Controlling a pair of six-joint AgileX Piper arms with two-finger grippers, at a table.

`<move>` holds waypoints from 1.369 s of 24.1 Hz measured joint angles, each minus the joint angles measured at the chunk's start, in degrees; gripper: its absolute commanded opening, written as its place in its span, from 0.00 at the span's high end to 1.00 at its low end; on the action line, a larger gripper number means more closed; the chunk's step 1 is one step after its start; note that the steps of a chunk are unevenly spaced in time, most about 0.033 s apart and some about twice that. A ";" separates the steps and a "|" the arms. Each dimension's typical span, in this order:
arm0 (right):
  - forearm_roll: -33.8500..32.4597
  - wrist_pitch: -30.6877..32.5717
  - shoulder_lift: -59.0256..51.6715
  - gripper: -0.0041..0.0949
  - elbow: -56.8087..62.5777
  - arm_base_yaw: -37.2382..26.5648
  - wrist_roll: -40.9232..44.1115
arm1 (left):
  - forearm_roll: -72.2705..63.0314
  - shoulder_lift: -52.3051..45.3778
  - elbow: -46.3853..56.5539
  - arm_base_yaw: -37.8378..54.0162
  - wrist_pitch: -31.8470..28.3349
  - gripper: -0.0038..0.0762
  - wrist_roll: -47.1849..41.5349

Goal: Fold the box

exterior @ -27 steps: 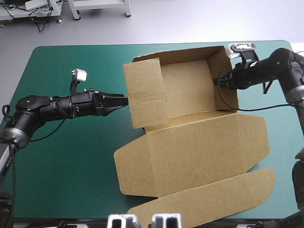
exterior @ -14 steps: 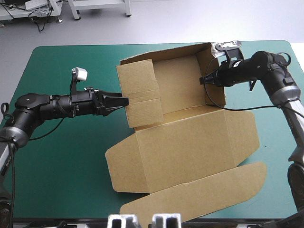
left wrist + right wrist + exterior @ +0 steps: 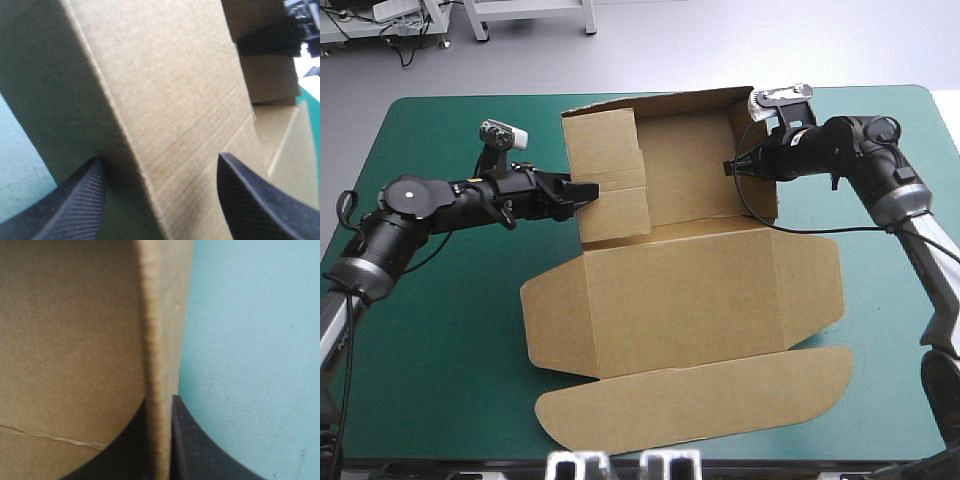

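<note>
Standing with walls raised toward the counter's far edge, lid flat, the box (image 3: 690,290) shows you its right wall clamped by the right gripper (image 3: 730,167), its left wall between the left gripper's (image 3: 587,190) parted fingers.

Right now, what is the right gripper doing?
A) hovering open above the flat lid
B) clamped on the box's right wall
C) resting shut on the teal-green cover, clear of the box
B: the right wrist view shows the right gripper all but shut on the raised right wall of the box.
</note>
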 measured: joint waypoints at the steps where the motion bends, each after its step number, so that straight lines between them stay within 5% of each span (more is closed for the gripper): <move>1: -0.26 -0.07 0.00 0.97 0.00 0.05 0.45 | 3.10 0.00 -0.68 -1.90 -3.11 0.38 -3.12; 7: -1.32 -0.35 0.00 0.97 0.00 0.27 2.28 | 26.26 0.19 -4.05 -11.19 -14.05 0.55 -26.81; 13: 0.54 0.21 0.10 0.97 0.05 0.27 1.13 | 44.35 2.74 -5.20 -14.05 -13.12 0.59 -44.70; 18: 2.27 1.42 0.58 0.97 0.10 0.27 -1.71 | 46.73 6.03 -5.26 -14.10 -12.95 0.65 -48.46; 22: 1.04 3.10 0.60 0.97 0.10 0.09 -1.81 | 45.25 6.76 -5.26 -14.10 -13.87 0.96 -48.86; 27: -1.78 6.72 1.04 0.97 0.05 0.09 0.85 | 45.25 6.99 -5.26 -14.10 -11.66 0.96 -49.19; 33: -2.40 11.50 6.71 0.97 0.00 0.26 2.65 | 49.03 11.66 -13.19 -14.10 1.14 0.96 -49.52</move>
